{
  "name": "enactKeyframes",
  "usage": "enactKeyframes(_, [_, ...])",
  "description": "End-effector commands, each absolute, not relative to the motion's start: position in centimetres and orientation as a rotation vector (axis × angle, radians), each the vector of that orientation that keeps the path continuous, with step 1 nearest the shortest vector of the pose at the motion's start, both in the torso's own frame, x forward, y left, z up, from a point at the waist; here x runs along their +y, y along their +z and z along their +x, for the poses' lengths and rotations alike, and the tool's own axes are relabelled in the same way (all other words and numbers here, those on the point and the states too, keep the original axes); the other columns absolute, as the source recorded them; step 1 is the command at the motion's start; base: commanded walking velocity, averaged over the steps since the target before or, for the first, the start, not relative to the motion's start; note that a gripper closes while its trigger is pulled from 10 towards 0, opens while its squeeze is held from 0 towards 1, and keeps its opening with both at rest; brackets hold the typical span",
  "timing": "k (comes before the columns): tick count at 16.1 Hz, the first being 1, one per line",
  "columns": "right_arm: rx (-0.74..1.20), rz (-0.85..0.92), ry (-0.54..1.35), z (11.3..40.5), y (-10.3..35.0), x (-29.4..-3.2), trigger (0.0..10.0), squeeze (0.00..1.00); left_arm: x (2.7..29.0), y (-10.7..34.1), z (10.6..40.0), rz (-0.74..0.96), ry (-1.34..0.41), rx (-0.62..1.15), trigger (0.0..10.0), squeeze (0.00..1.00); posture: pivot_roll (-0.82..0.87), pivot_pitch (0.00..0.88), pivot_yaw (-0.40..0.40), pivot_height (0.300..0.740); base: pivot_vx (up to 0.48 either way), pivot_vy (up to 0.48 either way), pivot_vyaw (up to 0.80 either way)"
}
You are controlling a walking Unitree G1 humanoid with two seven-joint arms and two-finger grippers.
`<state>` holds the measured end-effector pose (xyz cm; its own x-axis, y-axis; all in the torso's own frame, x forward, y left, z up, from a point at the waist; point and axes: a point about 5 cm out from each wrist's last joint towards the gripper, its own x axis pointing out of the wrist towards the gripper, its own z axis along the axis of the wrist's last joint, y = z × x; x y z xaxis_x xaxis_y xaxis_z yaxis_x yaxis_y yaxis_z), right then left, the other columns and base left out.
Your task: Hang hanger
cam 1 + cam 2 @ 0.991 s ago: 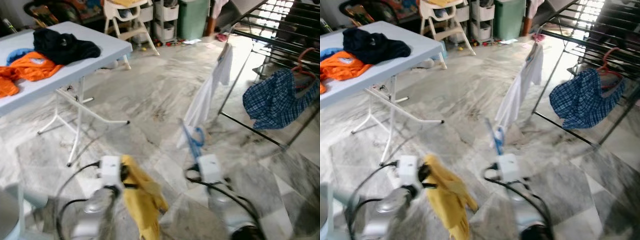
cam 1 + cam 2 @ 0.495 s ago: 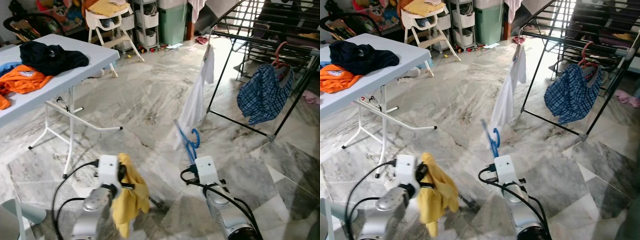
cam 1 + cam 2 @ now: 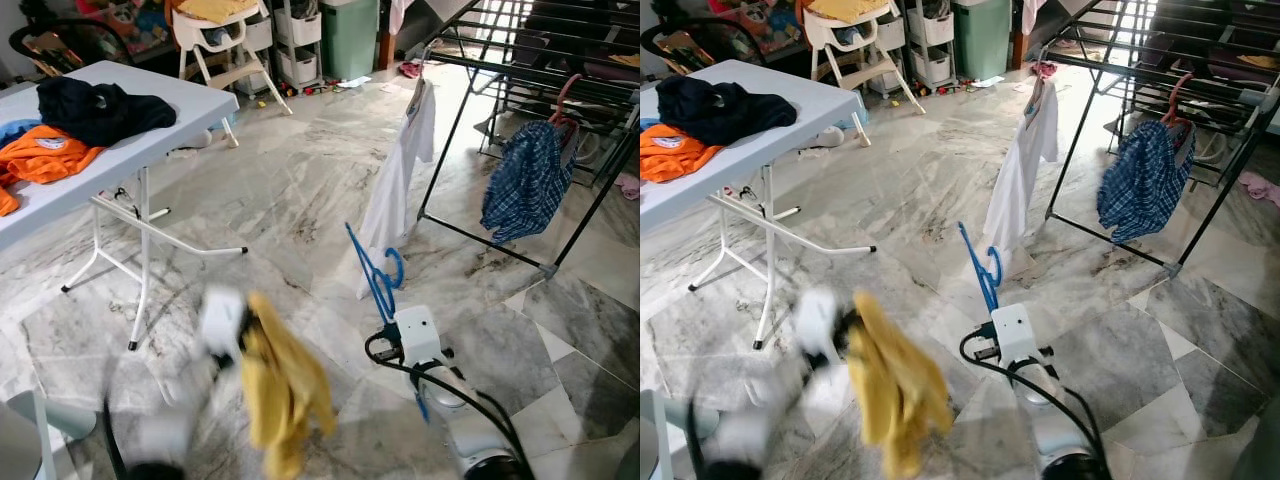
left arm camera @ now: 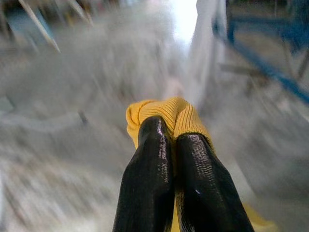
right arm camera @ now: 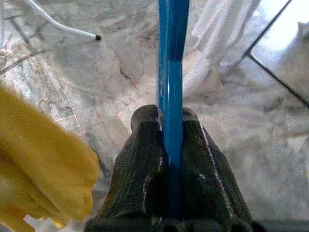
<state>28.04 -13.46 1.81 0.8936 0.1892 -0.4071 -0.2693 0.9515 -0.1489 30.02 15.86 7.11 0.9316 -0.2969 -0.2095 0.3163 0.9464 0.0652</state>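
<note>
Right gripper (image 5: 169,130) jaws clamped tight on the blue hanger (image 3: 372,275), fingers (image 5: 142,159) pressed on both sides of its flat bar, no gap showing. Hanger sticks up and forward from the gripper, hook end curled near the top, held over the marble floor (image 3: 300,190) in front of the robot. Left gripper (image 4: 166,137) jaws closed on a yellow cloth (image 3: 285,385); a bunched fold of it pokes out past the fingertips and the rest hangs down below. Left arm blurred in the head views, cloth dangling beside it, left of the hanger and apart from it.

Drying rack (image 3: 520,70) stands ahead to the right, well apart from the hanger. A white shirt (image 3: 400,185) hangs from its near corner, hem close to the floor. A blue plaid shirt (image 3: 525,180) hangs on a red hanger (image 3: 565,95) further right on the rack. Folding table (image 3: 140,150) at left carries an orange garment (image 3: 45,155) and a dark garment (image 3: 100,105).
</note>
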Motion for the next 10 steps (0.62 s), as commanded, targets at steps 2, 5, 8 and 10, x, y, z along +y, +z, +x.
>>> enactKeyframes(2, [0.341,-0.244,0.290,28.9,3.3,-14.3,10.0,0.00,17.1,10.5,32.2,0.190,-0.309,0.059,10.0,0.00,-0.08,0.000,0.087,0.740,0.000,0.000,0.00])
enactKeyframes(5, [0.298,-0.300,0.341,29.7,5.1,-16.4,10.0,0.00,18.4,12.4,34.4,0.271,-0.309,0.025,10.0,0.00,-0.07,0.000,0.098,0.740,0.000,0.000,0.00])
enactKeyframes(8, [0.264,-0.377,0.517,29.7,7.1,-17.2,10.0,0.00,18.7,14.2,36.3,0.391,-0.352,0.010,10.0,0.00,-0.08,0.013,0.119,0.740,0.000,0.000,0.00])
enactKeyframes(10, [0.273,-0.335,0.664,28.7,7.7,-16.8,10.0,0.00,18.4,14.7,36.7,0.456,-0.369,-0.010,10.0,0.00,-0.09,0.012,0.128,0.740,0.000,0.000,0.00])
